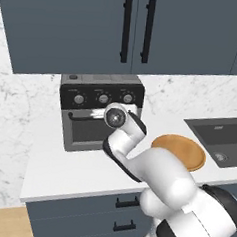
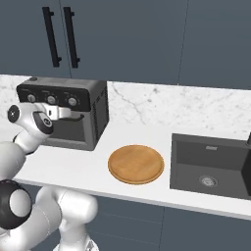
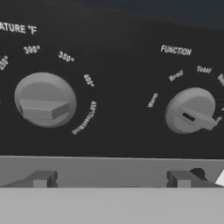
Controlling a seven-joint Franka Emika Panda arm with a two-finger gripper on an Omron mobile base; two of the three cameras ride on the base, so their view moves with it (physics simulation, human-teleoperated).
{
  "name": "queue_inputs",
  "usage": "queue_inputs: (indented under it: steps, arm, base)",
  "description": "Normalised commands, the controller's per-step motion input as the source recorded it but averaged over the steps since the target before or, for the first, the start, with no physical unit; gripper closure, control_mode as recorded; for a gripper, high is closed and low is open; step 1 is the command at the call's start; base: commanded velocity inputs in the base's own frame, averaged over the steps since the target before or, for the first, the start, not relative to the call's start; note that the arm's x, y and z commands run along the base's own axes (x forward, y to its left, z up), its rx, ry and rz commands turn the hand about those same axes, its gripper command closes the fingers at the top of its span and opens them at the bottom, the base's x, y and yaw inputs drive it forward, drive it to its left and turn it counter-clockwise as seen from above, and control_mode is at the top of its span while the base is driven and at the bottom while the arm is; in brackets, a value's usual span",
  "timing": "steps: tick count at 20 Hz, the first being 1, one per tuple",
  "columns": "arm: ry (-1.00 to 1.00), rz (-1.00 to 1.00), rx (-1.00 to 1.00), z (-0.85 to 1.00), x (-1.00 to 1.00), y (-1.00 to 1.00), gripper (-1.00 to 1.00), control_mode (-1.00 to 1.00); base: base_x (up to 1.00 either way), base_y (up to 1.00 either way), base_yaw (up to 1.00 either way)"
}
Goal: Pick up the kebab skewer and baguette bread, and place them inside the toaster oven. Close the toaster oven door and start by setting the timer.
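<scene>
White counter under dark blue-grey cabinets carries the boxy grey-silver toaster oven, standing at the back against the marble wall, long axis along that wall. We note its door shut, facing the robot, below three round knobs. The gripper, jaws spread and empty, hovers at the black control panel. A round wooden plate lies right of the oven.

place: kitchen | cues: cabinets, sink, marble counter, toaster oven
</scene>
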Motion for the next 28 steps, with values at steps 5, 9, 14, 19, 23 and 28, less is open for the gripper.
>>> queue_inputs:
  steps: [5, 9, 14, 19, 23, 28]
  arm:
    - [0.20, 0.00, 0.00, 0.50, -0.68, 0.11, -1.00, -1.00]
    - [0.09, 0.00, 0.00, 0.07, -0.61, 0.46, -1.00, -1.00]
    - [0.00, 0.00, 0.00, 0.00, -0.42, 0.82, -1.00, -1.00]
    - [-0.17, 0.00, -0.02, 0.00, -0.05, 0.60, -1.00, -1.00]
    - [-0.21, 0.00, -0.02, 0.00, -0.01, 0.36, -1.00, -1.00]
    - [-0.22, 0.00, 0.04, 0.00, 0.00, 0.10, -1.00, -1.00]
  base:
    - [0.00, 0.00, 0.00]
    - [0.00, 0.00, 0.00]
    - [0.00, 0.00, 0.00]
    - [0.00, 0.00, 0.00]
    - [0.00, 0.00, 0.00]
    - [0.00, 0.00, 0.00]
